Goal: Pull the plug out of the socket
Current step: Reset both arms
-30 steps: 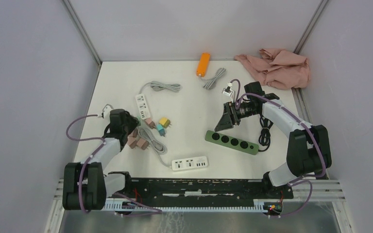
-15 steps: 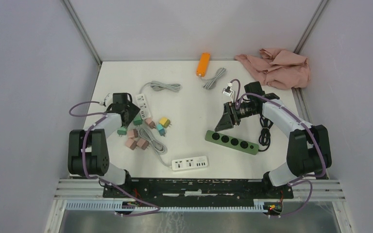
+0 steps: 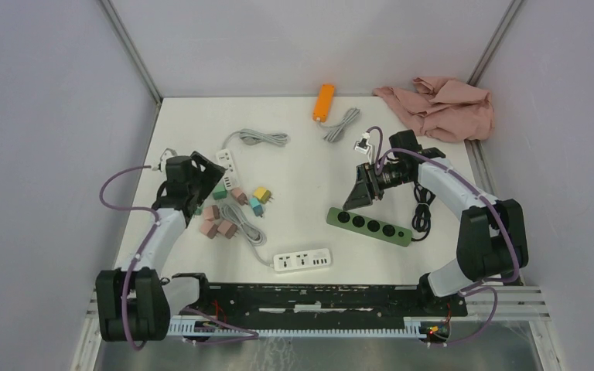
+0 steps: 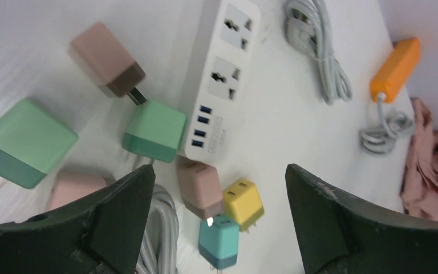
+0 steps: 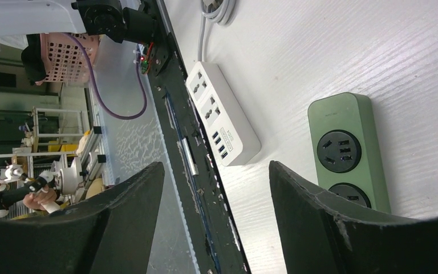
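The left gripper [image 4: 217, 171] hangs wide open and empty over loose plugs [image 4: 105, 58] near the bench's [image 3: 309, 166] left edge. The green plug [image 4: 154, 130] lies against the white power strip's [image 4: 222, 74] end, out of its sockets. The right gripper [image 5: 215, 171], jaws apart and empty, hovers above the green power strip [image 5: 342, 151].

There are four power strips [image 3: 302, 260]. Two are white, one in the upper left part of the table and one low in the middle. One is green [image 3: 369, 226], on the right. One is orange [image 3: 323, 101], at the top. A bunch of little plug blocks [image 3: 227, 229] lies on the left. There look to be nine: five pink, two green, one yellow and one blue-green. They sit so close together that the pink count is not sure. There are three grey cords [image 3: 263, 137] and one black cord [image 3: 421, 209]. There is one pink cloth [image 3: 442, 104], in the upper right.
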Controlling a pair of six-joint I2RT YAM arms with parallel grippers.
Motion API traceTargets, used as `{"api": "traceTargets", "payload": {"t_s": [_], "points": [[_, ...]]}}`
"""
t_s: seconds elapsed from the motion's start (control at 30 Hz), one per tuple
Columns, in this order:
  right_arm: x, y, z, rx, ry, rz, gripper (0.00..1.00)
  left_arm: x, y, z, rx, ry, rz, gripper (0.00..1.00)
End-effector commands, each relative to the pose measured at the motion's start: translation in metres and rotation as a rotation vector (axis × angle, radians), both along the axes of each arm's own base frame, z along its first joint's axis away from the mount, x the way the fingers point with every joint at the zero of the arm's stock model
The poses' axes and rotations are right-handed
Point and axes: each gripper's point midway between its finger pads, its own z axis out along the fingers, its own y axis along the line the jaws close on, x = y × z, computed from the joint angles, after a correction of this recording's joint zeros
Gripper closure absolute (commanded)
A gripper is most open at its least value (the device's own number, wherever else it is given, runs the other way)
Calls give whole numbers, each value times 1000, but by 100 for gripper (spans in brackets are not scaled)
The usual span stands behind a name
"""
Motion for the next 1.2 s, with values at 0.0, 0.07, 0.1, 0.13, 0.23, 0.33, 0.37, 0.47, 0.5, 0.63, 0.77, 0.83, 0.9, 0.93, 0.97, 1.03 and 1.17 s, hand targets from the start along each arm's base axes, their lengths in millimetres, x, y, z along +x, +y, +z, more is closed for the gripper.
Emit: {"api": "traceTargets", "payload": {"t_s": [0.0,0.07,0.1,0.13,0.23,0.33,0.37,0.47,0.5,0.63,0.77,0.83,0.9,0.93,0.97,1.03,1.17], "points": [[6,0,28,33,-134,26,26,-14,-41,43,-73,-221,-237,10],[3,0,32,40,-163,50,25,-25,-62,64,-98,-324,-362,9],[2,-1,34,41,-173,56,24,-33,-73,76,-114,-380,-423,6],[0,-2,36,42,-198,69,24,-40,-85,87,-128,-431,-486,3],[-3,-6,44,42,-258,86,23,-68,-121,121,-156,-567,-660,1],[-8,-13,55,43,-337,99,22,-97,-155,151,-162,-673,-804,1],[-9,-17,61,39,-373,98,21,-108,-166,162,-170,-704,-851,1],[-9,-29,80,10,-490,64,20,-136,-193,187,-198,-765,-971,1],[-9,-33,88,-3,-532,50,18,-142,-197,195,-199,-773,-992,1],[-11,-47,126,-91,-690,-6,5,-148,-190,223,-129,-776,-992,1],[-2,-62,174,-170,-741,-215,0,-140,-178,240,-25,-782,-945,1],[-1,-62,191,-139,-681,-332,0,-137,-176,243,-15,-783,-929,1],[-12,-57,206,-93,-670,-325,0,-136,-176,247,-23,-788,-923,1],[-17,-56,213,-79,-676,-316,0,-136,-177,248,-28,-785,-925,1],[-21,-56,219,-76,-690,-305,0,-136,-177,247,-28,-775,-926,1],[-28,-58,229,-86,-731,-285,1,-135,-177,247,-17,-754,-931,1],[-32,-69,242,-139,-771,-327,1,-135,-173,252,32,-737,-938,1]]}}
